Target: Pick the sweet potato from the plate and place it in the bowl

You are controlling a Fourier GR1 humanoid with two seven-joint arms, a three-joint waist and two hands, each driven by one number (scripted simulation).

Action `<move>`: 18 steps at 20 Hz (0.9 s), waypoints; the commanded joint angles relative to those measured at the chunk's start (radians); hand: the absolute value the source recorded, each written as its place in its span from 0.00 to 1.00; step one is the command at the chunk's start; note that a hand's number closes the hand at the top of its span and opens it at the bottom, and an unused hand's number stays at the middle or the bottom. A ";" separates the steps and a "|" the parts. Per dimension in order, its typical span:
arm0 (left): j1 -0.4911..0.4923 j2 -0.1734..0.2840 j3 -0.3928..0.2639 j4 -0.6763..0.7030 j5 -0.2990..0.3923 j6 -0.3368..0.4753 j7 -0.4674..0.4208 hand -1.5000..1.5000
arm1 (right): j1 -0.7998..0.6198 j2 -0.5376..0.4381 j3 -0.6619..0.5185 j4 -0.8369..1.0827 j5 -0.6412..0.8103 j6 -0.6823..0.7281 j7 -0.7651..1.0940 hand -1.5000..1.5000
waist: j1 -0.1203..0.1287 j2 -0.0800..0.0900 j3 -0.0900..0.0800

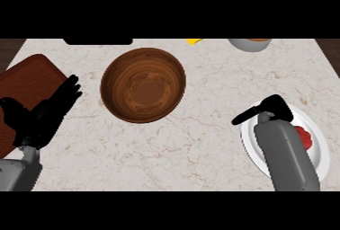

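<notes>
Below me spreads a pale marble counter (199, 152) veined in tan, with dark wood floor (10, 47) showing past its corners at ten and two o'clock, and a reddish-brown board (23, 76) lying at nine o'clock.

- The tabletop (199, 148) looks like pale stone with thin brown veins. It looks smooth and not shiny.
- The bowl (143, 84) looks like dark brown wood. You can see rings and stripes of wood grain inside it, and it has a soft shine.
- The board (26, 78) at the left edge of the tabletop is reddish brown, like wood, and looks flat and dull.
- The plate (251, 146) is white, smooth and a bit glossy.
- The sweet potato (305, 137) is red with a bumpy skin.
- The left hand (46, 112) and the right hand (274, 108) are black and dull, like plastic.
- The forearms (289, 157) are grey and smooth, with a faint shine.
</notes>
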 commanded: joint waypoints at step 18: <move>-0.043 -0.055 0.052 0.028 -0.060 -0.038 0.032 0.50 | 0.053 0.046 -0.038 -0.150 0.181 0.086 0.096 1.00 | 0.003 0.004 0.001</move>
